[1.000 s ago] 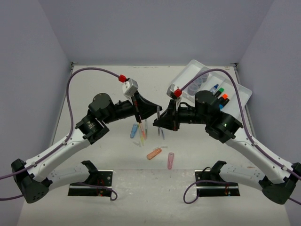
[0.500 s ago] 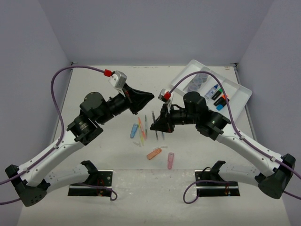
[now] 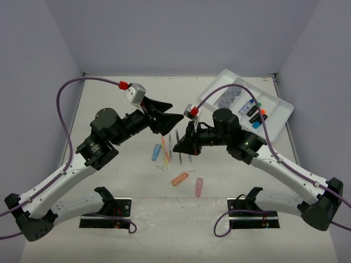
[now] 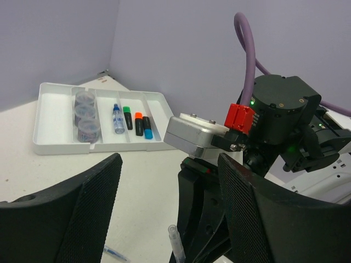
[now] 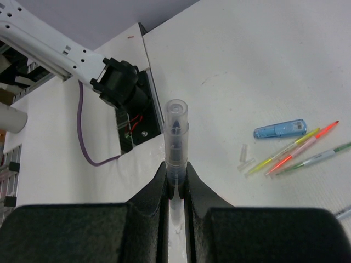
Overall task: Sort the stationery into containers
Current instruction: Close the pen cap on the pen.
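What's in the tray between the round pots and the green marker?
A short blue and white stick lies there, in the same slot of the tray as the markers, between the pots and the green marker. The left wrist view shows it best.

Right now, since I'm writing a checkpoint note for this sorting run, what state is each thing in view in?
Left tool, open, empty.
Right tool, shut on clear-capped pen.
Tray, partly filled.
Pots, three in one tray compartment.
Highlighters, capped, lying in tray.
Thin pens, loose on table.
Blue capsule, loose on table.
Orange capsule, loose on table.
Pink capsule, loose on table.
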{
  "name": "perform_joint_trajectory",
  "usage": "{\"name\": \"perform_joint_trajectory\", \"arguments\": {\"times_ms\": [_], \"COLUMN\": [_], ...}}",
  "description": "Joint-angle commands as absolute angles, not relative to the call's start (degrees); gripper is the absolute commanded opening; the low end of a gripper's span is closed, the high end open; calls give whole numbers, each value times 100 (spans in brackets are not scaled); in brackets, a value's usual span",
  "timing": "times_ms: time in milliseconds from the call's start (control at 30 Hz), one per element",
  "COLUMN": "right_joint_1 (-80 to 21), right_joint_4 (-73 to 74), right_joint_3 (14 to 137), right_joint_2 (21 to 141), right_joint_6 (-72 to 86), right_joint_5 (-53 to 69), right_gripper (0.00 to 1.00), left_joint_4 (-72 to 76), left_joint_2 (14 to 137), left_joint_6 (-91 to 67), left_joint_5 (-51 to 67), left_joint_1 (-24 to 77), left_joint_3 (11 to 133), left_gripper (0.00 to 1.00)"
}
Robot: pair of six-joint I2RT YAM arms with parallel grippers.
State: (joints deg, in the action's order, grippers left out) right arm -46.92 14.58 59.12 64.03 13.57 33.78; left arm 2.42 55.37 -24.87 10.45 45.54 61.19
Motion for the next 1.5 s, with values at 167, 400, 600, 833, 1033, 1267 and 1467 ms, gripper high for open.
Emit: {"name": "perform_joint_trajectory", "arguments": {"times_ms": [167, 400, 600, 833, 1033, 1267, 1467], "right_joint_1": [-4866, -4878, -4878, -4878, -4870, -4854, -3805], "right_joint_4": [1074, 884, 1048, 1185, 1460, 1695, 1779], "right_joint_3": [5848, 5802, 6011, 6203, 6532, 6783, 5799], "right_joint_2": [6018, 5805, 5848, 5871, 5907, 6073, 5429], "right_joint_6": [1596, 1652, 1566, 1574, 1503, 1373, 1984], "right_joint_5": [3182, 3096, 2984, 2879, 2635, 2216, 1544], "right_gripper": [0, 0, 0, 0, 0, 0, 0], "left_joint_4": [508, 682, 830, 860, 958, 97, -2324], "left_joint_2": [5555, 5735, 5922, 5889, 5907, 5807, 5779], "left_joint_6": [-2399, -2461, -2487, -2487, -2549, -2357, -2776], "left_joint_5": [1254, 1571, 2174, 2488, 2795, 1261, -2879], "left_joint_1": [4567, 4570, 4567, 4570, 4570, 4570, 4522], "left_joint_3": [6231, 6019, 6008, 5881, 5695, 5975, 6814], "left_gripper": [66, 28, 17, 10, 0, 16, 82]}}
